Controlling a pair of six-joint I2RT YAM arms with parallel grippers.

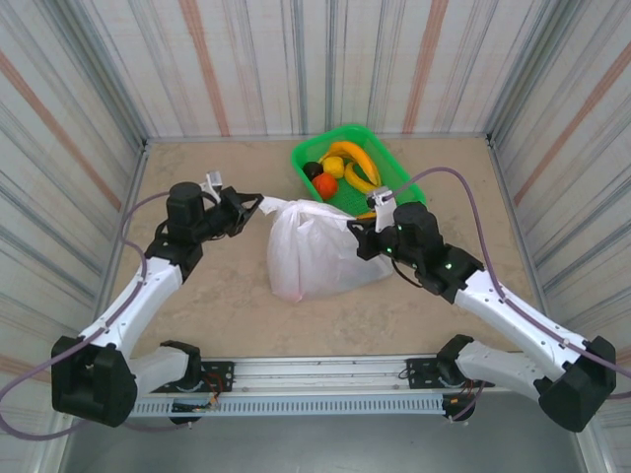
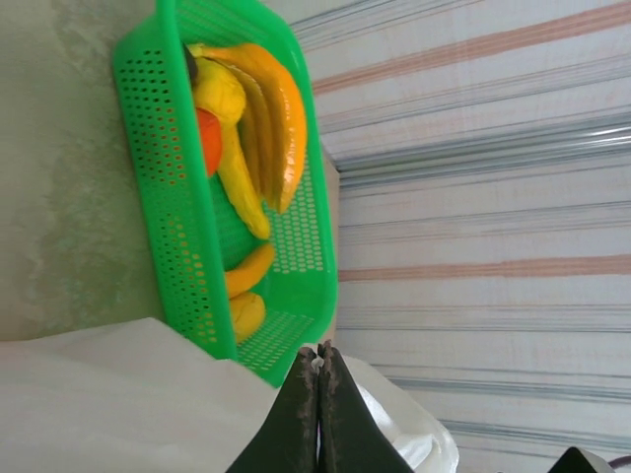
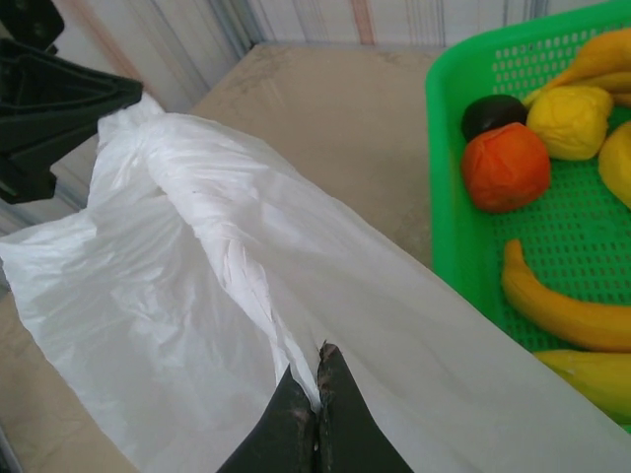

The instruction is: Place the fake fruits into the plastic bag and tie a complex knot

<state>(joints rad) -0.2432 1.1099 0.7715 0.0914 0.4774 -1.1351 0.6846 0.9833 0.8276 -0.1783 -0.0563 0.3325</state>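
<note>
Left gripper (image 1: 254,203), right gripper (image 1: 360,235): each clamped on a top corner of bag (image 1: 308,254). Bag: thin, limp, slippery film, probably tears easily; hold bunched corners. Fruits (image 1: 340,168): light, glossy, in basket (image 1: 398,169).

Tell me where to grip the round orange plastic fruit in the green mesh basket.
Grip the round orange plastic fruit across its widest middle, coming down from above: it sits beside the wall of the green mesh basket, with a dark fruit and a lumpy yellow fruit crowding it, so a side approach looks blocked.
</note>
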